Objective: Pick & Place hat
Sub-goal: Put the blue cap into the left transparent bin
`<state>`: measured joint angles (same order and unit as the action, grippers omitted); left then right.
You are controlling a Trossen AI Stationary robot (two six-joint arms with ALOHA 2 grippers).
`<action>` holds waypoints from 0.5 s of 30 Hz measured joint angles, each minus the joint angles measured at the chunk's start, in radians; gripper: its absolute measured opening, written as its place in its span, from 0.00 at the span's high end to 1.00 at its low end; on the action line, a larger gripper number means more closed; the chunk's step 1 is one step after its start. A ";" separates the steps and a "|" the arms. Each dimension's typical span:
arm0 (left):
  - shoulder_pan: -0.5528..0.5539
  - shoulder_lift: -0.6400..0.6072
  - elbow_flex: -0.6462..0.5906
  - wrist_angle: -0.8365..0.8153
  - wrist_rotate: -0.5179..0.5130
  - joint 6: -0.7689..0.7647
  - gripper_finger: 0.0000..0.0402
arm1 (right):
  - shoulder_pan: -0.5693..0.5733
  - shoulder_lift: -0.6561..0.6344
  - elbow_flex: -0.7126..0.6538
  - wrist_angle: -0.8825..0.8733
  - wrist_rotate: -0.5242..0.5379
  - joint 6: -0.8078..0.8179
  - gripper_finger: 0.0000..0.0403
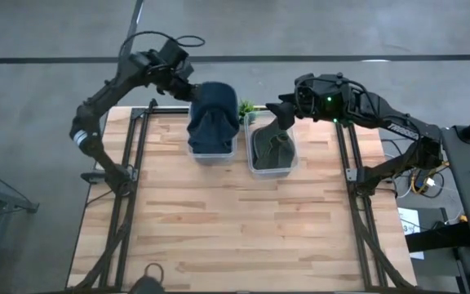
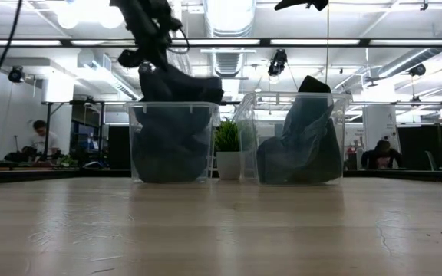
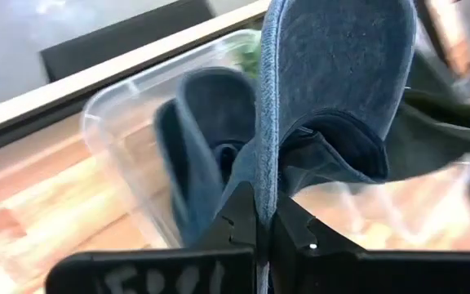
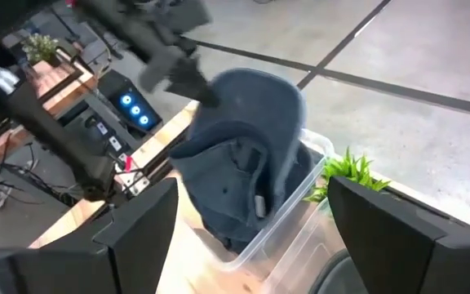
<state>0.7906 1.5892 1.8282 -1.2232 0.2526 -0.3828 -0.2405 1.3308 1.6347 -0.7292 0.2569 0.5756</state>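
While clamped in left end effector [image 3: 265,219], blue hat [image 3: 325,90]

Desk [image 1: 235,220]: light wood-plank top. Two clear plastic bins stand side by side at its far edge, left bin [image 1: 212,149] and right bin [image 1: 271,163]. A small potted plant [image 2: 227,150] stands between them, towards the rear.

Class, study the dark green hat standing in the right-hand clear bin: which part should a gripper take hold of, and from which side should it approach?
Probably its peak, from straight above. The green hat stands upright in its bin, its top poking over the rim, while the clear walls block any sideways approach. The right gripper, open, hangs near that bin's far edge. The left gripper is shut on the blue hat.
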 joint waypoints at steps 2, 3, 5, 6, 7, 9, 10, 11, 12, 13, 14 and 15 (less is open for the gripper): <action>0.000 0.033 0.000 0.001 -0.008 0.007 0.99 | 0.007 0.000 -0.006 0.001 0.000 0.000 0.23; 0.000 0.053 0.000 0.001 -0.004 0.007 0.99 | 0.010 0.000 -0.010 0.001 -0.001 0.001 0.23; 0.000 0.088 0.000 -0.002 0.004 0.014 0.99 | 0.014 0.000 -0.017 0.001 -0.003 0.009 0.23; 0.000 0.105 0.000 -0.007 0.005 0.021 0.99 | 0.014 0.000 -0.019 0.001 -0.003 0.013 0.23; -0.001 0.120 0.000 -0.016 0.006 0.028 0.99 | 0.014 0.002 -0.020 0.000 -0.003 0.015 0.23; -0.001 0.152 0.000 -0.025 -0.003 0.042 0.99 | 0.014 0.002 -0.020 0.000 -0.003 0.017 0.23; -0.001 0.165 0.000 -0.024 -0.016 0.043 0.99 | 0.014 0.002 -0.020 0.001 -0.003 0.019 0.23; -0.002 0.177 0.000 -0.024 -0.026 0.043 0.99 | 0.014 0.002 -0.020 0.002 -0.003 0.020 0.24; -0.003 0.185 0.000 -0.024 -0.029 0.044 0.99 | 0.014 0.002 -0.020 0.002 -0.003 0.020 0.24; -0.003 0.192 0.000 -0.023 -0.029 0.048 0.99 | 0.014 0.002 -0.020 0.001 -0.003 0.020 0.24; -0.003 0.198 0.000 -0.024 -0.030 0.053 0.99 | 0.014 0.002 -0.020 0.001 -0.003 0.020 0.25; -0.002 0.205 0.000 -0.024 -0.030 0.056 0.99 | 0.014 0.002 -0.020 0.001 -0.003 0.020 0.25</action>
<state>0.7883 1.7938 1.8282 -1.2467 0.2227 -0.3270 -0.2264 1.3323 1.6150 -0.7280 0.2541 0.5953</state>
